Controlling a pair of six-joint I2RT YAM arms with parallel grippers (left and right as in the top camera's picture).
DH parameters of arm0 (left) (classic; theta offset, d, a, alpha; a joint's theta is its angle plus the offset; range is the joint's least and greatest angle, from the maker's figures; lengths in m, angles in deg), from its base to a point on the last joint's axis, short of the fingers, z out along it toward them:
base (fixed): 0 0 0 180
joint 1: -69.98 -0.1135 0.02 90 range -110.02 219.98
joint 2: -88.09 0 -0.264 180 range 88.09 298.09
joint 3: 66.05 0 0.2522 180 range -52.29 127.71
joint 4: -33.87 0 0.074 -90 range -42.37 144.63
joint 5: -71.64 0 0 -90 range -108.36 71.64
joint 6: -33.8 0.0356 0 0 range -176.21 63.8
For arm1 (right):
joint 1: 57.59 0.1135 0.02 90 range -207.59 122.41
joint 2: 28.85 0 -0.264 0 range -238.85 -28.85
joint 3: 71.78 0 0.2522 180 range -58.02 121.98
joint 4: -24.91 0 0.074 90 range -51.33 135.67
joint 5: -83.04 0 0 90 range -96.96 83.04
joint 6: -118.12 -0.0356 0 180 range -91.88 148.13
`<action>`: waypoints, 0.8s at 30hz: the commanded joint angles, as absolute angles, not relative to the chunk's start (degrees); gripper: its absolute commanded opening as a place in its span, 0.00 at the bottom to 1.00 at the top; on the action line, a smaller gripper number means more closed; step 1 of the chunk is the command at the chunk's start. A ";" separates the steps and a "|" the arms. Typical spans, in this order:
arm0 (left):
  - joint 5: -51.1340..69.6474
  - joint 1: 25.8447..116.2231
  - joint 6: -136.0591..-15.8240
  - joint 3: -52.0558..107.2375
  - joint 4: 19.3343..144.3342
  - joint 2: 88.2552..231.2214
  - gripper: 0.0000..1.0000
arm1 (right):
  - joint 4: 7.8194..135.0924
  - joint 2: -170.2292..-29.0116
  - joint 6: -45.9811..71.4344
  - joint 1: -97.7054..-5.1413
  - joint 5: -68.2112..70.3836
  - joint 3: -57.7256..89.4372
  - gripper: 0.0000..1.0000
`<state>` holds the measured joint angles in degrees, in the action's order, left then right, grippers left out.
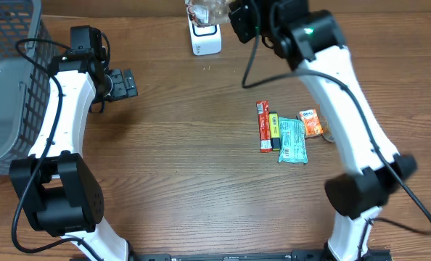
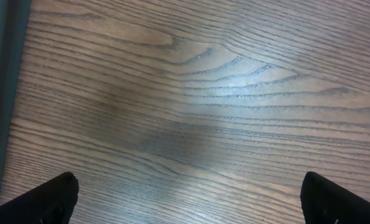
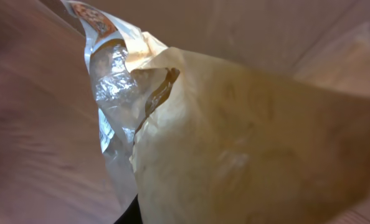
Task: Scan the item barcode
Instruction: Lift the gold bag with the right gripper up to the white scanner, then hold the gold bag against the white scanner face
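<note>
Crinkled clear-and-tan packet (image 3: 235,143), held aloft — just beside the white scanner (image 1: 205,40)

- Overhead view: even, moderately bright light from above. The table (image 1: 186,188) carries a soft sheen with no hard glare. Focus is sharp except on the blurred right arm.
- Left wrist view: a pale glare patch lies on the wood grain near the upper centre, and a diffuse shadow sits at centre. The 2 fingertips (image 2: 45,199) of the left gripper (image 2: 185,208) are dark and soft-edged.
- Right wrist view: the plastic bag (image 3: 247,137) fills the frame, out of focus and tinted warm yellow. Bright highlights show on its crinkled film at left.
</note>
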<state>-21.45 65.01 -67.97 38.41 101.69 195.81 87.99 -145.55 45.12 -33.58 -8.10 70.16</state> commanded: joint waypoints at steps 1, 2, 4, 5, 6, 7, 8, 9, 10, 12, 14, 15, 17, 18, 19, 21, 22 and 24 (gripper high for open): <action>-21.74 65.12 -66.93 39.35 101.54 196.43 1.00 | 84.30 -150.34 46.87 -33.53 -15.60 70.62 0.03; -21.74 65.12 -66.93 39.35 101.54 196.43 1.00 | 82.31 -152.07 46.87 -33.51 -17.24 70.62 0.03; -21.74 65.12 -66.93 39.35 101.54 196.43 1.00 | 79.36 -154.21 46.87 -33.31 -19.21 70.62 0.04; -21.74 65.12 -66.93 39.35 101.54 196.43 1.00 | 77.85 -155.17 46.87 -33.21 -20.30 70.62 0.04; -21.74 65.12 -66.93 39.35 101.54 196.43 1.00 | 74.96 -156.72 46.87 -32.83 -22.60 70.62 0.04; -21.74 65.12 -66.93 39.35 101.54 196.43 1.00 | 73.59 -157.40 46.87 -32.68 -23.64 70.62 0.03; -21.74 65.12 -66.93 39.35 101.54 196.43 1.00 | 71.86 -158.25 46.87 -32.44 -24.67 70.62 0.03; -21.74 65.12 -66.93 39.35 101.54 196.43 1.00 | 68.89 -159.65 46.91 -31.98 -26.14 70.62 0.04; -21.74 65.12 -66.93 39.35 101.54 196.43 1.00 | 67.42 -160.37 47.54 -31.68 -26.86 70.62 0.04; -21.74 65.12 -66.93 39.35 101.54 196.43 1.00 | 65.00 -161.79 49.36 -31.00 -28.15 70.62 0.04; -21.74 65.12 -66.93 39.35 101.54 196.43 1.00 | 62.31 -163.13 50.15 -30.19 -31.03 70.62 0.04; -21.74 65.12 -66.93 39.35 101.54 196.43 1.00 | 60.67 -163.80 50.74 -29.80 -33.15 70.62 0.04; -21.74 65.12 -66.93 39.35 101.54 196.43 1.00 | 57.43 -164.96 51.00 -29.25 -36.91 70.62 0.04; -21.74 65.12 -66.93 39.35 101.54 196.43 1.00 | 56.08 -165.46 51.15 -29.03 -38.16 70.62 0.04; -21.74 65.12 -66.93 39.35 101.54 196.43 1.00 | 55.16 -165.77 51.15 -28.83 -39.16 70.62 0.04; -21.74 65.12 -66.93 39.35 101.54 196.43 1.00 | 53.04 -166.43 51.11 -28.62 -41.59 70.62 0.04; -21.74 65.12 -66.93 39.35 101.54 196.43 1.00 | 52.23 -166.84 51.11 -28.59 -42.11 70.62 0.04; -21.74 65.12 -66.93 39.35 101.54 196.43 1.00 | 49.94 -167.54 51.15 -28.59 -43.64 70.62 0.04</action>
